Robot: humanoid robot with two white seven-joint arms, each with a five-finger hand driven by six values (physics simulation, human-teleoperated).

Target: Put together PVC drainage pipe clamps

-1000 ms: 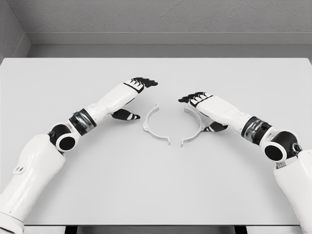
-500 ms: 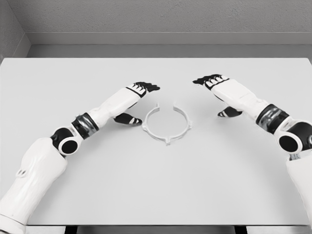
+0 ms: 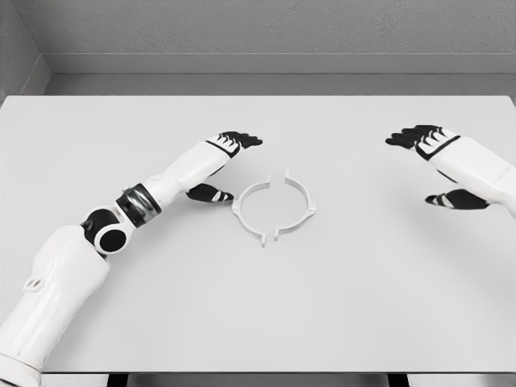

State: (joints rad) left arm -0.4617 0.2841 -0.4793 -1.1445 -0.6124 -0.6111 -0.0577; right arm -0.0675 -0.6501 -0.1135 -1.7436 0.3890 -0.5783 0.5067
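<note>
Two white half-ring clamp pieces lie on the table, facing each other as a near-closed ring. The left half [image 3: 244,211] and the right half [image 3: 301,203] have small gaps between their ends at the top and bottom. My left hand [image 3: 226,165] rests just left of the ring, fingers spread, holding nothing; its thumb lies close to the left half. My right hand [image 3: 435,165] hovers far to the right of the ring, open and empty.
The white table [image 3: 258,306] spreads wide around the ring. Its far edge meets a grey wall at the back, and its front edge runs along the bottom of the view.
The right half moved left to meet the left half, forming a ring. My right hand then drew away to the right. The left hand barely shifted.
</note>
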